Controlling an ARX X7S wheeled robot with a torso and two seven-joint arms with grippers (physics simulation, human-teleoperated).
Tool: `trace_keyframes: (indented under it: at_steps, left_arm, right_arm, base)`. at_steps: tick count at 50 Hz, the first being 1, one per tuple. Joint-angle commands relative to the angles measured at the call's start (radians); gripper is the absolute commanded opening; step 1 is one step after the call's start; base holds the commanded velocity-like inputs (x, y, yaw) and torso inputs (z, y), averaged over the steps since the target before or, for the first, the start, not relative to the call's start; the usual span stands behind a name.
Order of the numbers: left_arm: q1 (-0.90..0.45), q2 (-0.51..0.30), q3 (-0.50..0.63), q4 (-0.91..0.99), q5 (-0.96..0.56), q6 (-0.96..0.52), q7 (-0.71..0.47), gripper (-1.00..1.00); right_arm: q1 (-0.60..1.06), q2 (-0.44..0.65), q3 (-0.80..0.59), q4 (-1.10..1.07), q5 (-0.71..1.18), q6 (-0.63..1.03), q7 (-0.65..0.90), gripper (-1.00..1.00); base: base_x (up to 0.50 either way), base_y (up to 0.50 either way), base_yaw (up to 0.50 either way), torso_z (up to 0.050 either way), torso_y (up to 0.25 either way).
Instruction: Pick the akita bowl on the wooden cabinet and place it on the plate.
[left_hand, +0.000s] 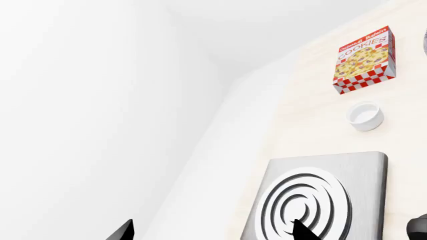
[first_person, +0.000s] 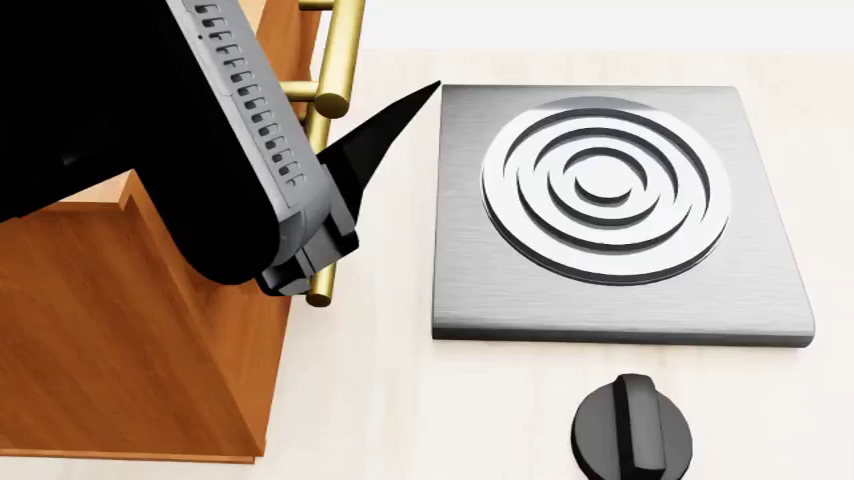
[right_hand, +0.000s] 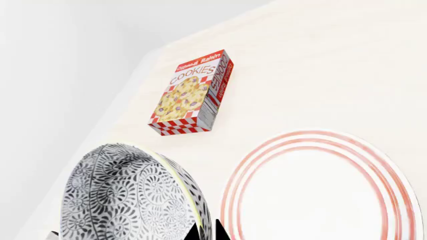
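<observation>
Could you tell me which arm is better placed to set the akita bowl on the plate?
The right. Its gripper already grips the akita bowl by the rim, with the plate just beside. The left gripper is empty, over the cabinet.

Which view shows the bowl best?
The right wrist view: the patterned bowl fills its lower part, tilted, beside the plate, with the right pincer's tips at its rim. The head and left wrist views show none of it.

One akita bowl (right_hand: 133, 195), one plate (right_hand: 320, 190)
</observation>
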Motion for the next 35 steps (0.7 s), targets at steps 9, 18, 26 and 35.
trace_keyframes:
  at_steps: [9, 18, 26, 35]
  left_arm:
    - [0.002, -0.002, 0.005, -0.003, 0.001, 0.006, 0.0, 1.0]
    - [0.007, -0.006, 0.004, -0.002, 0.001, 0.008, -0.002, 1.0]
    - [0.013, -0.002, 0.02, -0.008, 0.015, 0.022, 0.002, 1.0]
    - [0.014, -0.003, 0.018, -0.008, 0.009, 0.02, 0.001, 1.0]
  right_arm:
    - [-0.013, -0.01, 0.017, 0.027, -0.008, -0.004, -0.024, -1.0]
    - [-0.024, 0.002, 0.03, 0.035, -0.015, 0.001, -0.023, -1.0]
    - [-0.049, 0.018, 0.055, 0.036, -0.023, 0.003, -0.033, -1.0]
    - [-0.042, 0.015, 0.041, 0.073, -0.036, 0.008, -0.048, -1.0]
  base:
    - [0.0, 0.0, 0.0, 0.0, 0.001]
    - [0.0, 0.0, 0.0, 0.0, 0.0]
    - [0.0, 0.0, 0.0, 0.001, 0.0]
    - [0.0, 0.0, 0.0, 0.0, 0.0]
